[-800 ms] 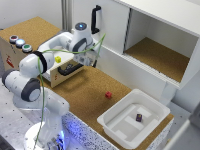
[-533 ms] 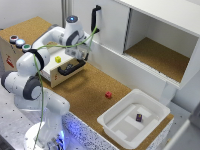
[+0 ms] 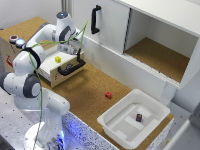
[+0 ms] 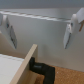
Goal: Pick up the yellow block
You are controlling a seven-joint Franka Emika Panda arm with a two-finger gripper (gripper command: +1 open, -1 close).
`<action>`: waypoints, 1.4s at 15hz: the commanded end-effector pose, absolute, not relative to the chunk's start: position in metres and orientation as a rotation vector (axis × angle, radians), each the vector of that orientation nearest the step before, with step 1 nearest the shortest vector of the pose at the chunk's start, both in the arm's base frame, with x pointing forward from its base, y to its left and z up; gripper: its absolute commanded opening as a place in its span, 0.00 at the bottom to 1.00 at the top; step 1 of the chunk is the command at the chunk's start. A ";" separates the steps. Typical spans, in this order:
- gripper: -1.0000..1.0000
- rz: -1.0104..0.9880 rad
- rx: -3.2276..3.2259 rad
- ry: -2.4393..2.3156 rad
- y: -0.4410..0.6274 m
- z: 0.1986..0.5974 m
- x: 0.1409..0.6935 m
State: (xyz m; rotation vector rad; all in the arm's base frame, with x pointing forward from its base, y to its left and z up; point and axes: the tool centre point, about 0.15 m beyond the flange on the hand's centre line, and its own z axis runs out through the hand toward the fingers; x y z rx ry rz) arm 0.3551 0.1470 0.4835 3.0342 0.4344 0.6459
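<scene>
Left to right in the exterior view. Yellow block (image 3: 58, 59) sitting free on the white top of an open drawer (image 3: 50, 75) with a black handle (image 3: 71, 68), at the exterior view's left. Gripper (image 3: 76, 50) hanging well above and beside the block, toward the cabinet, not touching it. Fingers (image 4: 10, 31) spread apart in the wrist view, nothing between them; only the drawer edge and handle below, block out of that view.

Likely trouble: descent at the present offset would land past the block, closing on air or on the handle. A fingertip clipping the tiny cube could flick it off the drawer top. Too deep a drop would jam the fingers on the drawer surface. A grip on a corner instead of flat faces could squirt the cube out.

Further right: red cube (image 3: 108, 94) loose on the cork table (image 3: 85, 95), in no container. White bin (image 3: 131, 131) holding one dark purple cube (image 3: 139, 117), nothing else visible inside. Cabinet compartment (image 3: 160, 57) at upper right, open, with no contents showing.
</scene>
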 end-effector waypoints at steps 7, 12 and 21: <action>1.00 0.615 2.930 1.165 0.195 0.513 0.393; 1.00 0.482 2.705 1.758 0.253 0.500 0.374; 1.00 0.093 2.380 2.176 0.331 0.412 0.326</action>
